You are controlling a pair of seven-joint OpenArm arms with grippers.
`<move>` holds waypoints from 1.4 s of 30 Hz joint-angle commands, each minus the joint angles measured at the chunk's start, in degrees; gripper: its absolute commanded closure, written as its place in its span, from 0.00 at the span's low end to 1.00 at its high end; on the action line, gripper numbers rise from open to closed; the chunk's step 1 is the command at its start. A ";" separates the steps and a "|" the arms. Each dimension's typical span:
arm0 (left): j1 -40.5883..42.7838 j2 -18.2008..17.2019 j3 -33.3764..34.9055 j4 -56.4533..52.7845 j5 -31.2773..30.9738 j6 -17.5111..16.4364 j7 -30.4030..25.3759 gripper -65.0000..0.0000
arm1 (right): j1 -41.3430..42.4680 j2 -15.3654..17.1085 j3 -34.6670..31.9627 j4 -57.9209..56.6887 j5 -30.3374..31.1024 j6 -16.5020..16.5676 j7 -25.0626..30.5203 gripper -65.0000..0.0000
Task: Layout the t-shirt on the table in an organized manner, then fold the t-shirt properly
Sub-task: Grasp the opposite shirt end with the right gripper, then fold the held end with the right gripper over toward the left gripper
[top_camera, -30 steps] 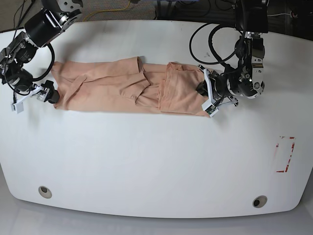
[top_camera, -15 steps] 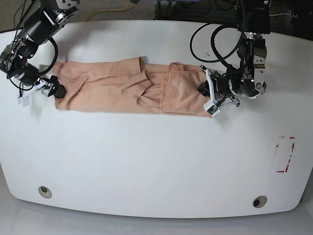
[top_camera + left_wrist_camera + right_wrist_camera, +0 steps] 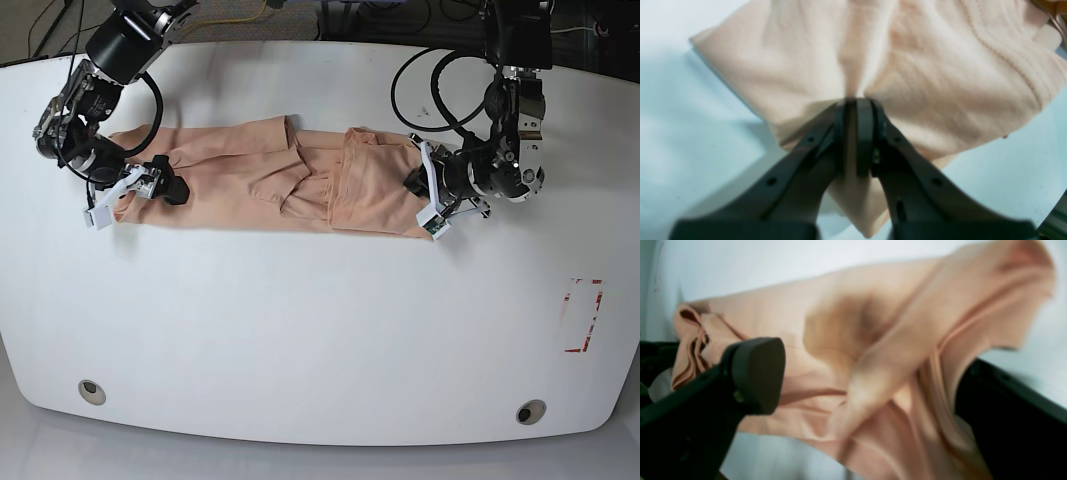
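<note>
The peach t-shirt (image 3: 260, 180) lies as a long rumpled strip across the far half of the white table (image 3: 320, 330), with folds bunched near its middle. My left gripper (image 3: 418, 190) is at the strip's right end. In the left wrist view it (image 3: 855, 103) is shut on a pinch of the t-shirt (image 3: 907, 60), and cloth shows between the pads. My right gripper (image 3: 140, 198) sits over the strip's left end. The blurred right wrist view shows it (image 3: 873, 390) open wide, with the t-shirt (image 3: 840, 323) lying between its two fingers (image 3: 753, 373).
Two round grommet holes (image 3: 92, 391) (image 3: 531, 411) sit near the table's front edge. A red-marked rectangle (image 3: 585, 315) is at the right. Black cables (image 3: 430, 90) loop above the table behind the left arm.
My right gripper has swung rightwards from beside the shirt's left end to over the cloth, still open. The left gripper has stayed shut on the right end.
</note>
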 commanded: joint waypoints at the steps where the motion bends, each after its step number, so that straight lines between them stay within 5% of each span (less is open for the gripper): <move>1: -0.21 -0.39 -0.03 0.01 2.66 0.38 2.53 0.94 | 0.27 -0.13 -0.18 0.59 -1.67 -0.53 -2.31 0.00; 5: -0.21 -0.39 -0.03 0.01 2.66 0.38 2.62 0.94 | 0.27 -0.13 -0.18 0.50 -1.76 -0.53 -2.04 0.02; 8: -0.21 -0.39 -0.03 0.01 2.66 0.38 2.62 0.94 | 0.35 0.05 -0.18 0.59 -1.76 -0.53 -1.60 0.13; 10: -0.21 -0.39 -0.03 0.01 2.66 0.38 2.62 0.94 | 0.35 0.05 -0.18 0.67 -1.76 -0.53 -1.08 0.28; 16: -0.21 -0.21 0.23 0.01 2.74 0.38 2.62 0.94 | 0.44 1.54 -0.80 0.67 -1.41 -0.53 -0.72 0.96; 17: -0.21 -0.21 0.23 -0.08 2.92 0.38 2.62 0.94 | 0.44 1.63 -1.15 0.67 -1.49 -0.53 -0.72 1.00; 31: -1.01 0.93 5.51 -0.61 3.18 0.38 2.80 0.94 | -1.67 0.75 -7.48 21.07 -1.14 -0.53 -2.70 0.93; 42: -1.97 2.43 9.11 -0.96 3.18 0.38 2.80 0.94 | -3.95 -2.06 -19.87 36.10 -0.09 -0.53 -2.70 0.93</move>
